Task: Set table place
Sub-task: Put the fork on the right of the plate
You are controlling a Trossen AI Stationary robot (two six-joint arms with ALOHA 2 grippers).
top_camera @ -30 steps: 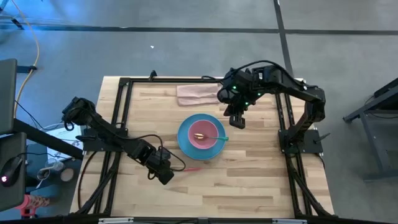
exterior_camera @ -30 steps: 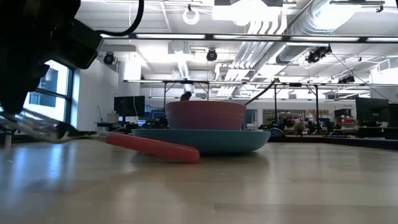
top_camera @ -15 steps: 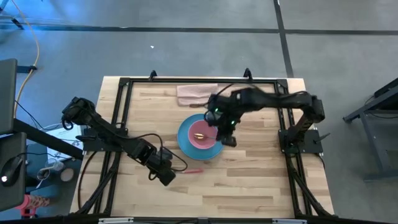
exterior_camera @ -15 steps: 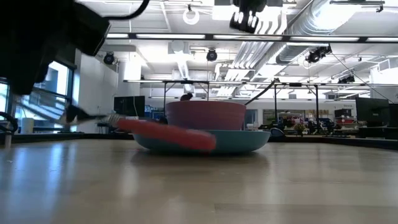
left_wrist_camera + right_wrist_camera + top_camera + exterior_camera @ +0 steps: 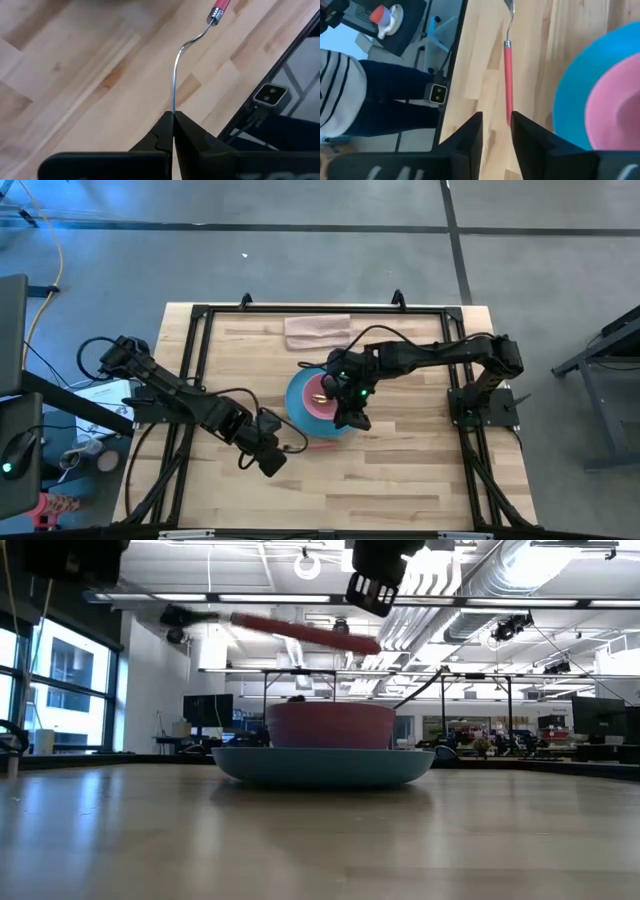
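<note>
Left hand (image 5: 173, 131) pinches fork (image 5: 176, 85); low view shows it airborne.

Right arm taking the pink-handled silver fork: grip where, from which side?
Silver fork with pink handle: mid-handle, from above, jaws across it. Left gripper pinches the silver end, leaving the curved silver neck and straight handle free; right gripper is open above it.

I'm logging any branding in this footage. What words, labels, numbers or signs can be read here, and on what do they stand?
None can be read in any view.
The plate, the bowl, the fork, the folded cloth and the table bear no visible lettering.
Room fittings behind the table in the low view: too small to tell whether any carries text.
</note>
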